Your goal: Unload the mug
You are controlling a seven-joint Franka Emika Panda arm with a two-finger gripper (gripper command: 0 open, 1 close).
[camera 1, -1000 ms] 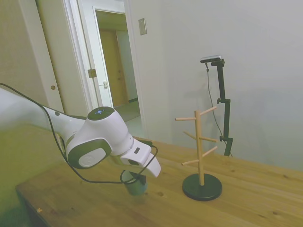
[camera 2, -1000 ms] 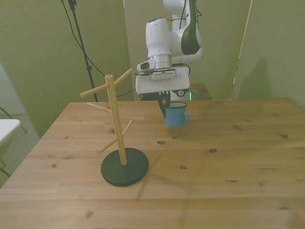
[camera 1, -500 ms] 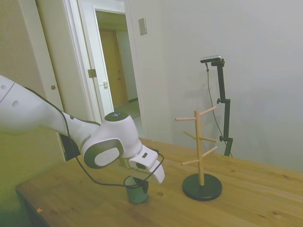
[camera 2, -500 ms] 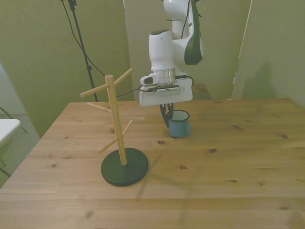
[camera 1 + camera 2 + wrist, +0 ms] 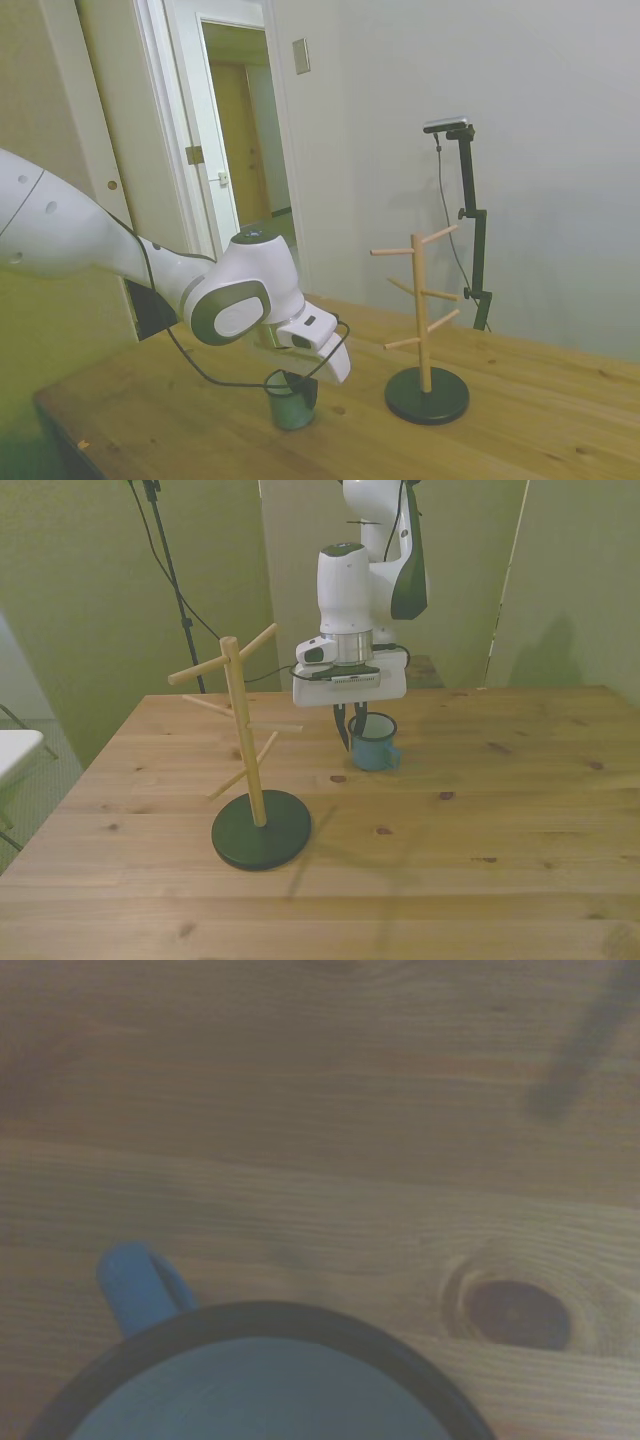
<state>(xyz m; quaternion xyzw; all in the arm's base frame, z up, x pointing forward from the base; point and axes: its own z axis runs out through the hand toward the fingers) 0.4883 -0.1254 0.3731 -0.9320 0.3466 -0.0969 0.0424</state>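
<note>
Your mug [image 5: 375, 744] stands upright on the desk [image 5: 480, 820], right under the end effector [image 5: 352, 727], off the peg rack [image 5: 247, 752], which is well apart toward the front view's left. The dark fingers [image 5: 342, 725] reach down at the mug's rim on the side nearer the rack; you cannot tell whether they pinch the rim or sit loose around it. In the wrist view the mug [image 5: 262, 1380] shows its dark rim, its blue handle and a knot in the wood nearby.

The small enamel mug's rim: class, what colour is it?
Dark, nearly black, on the blue-teal mug; clearest in the wrist view.
</note>
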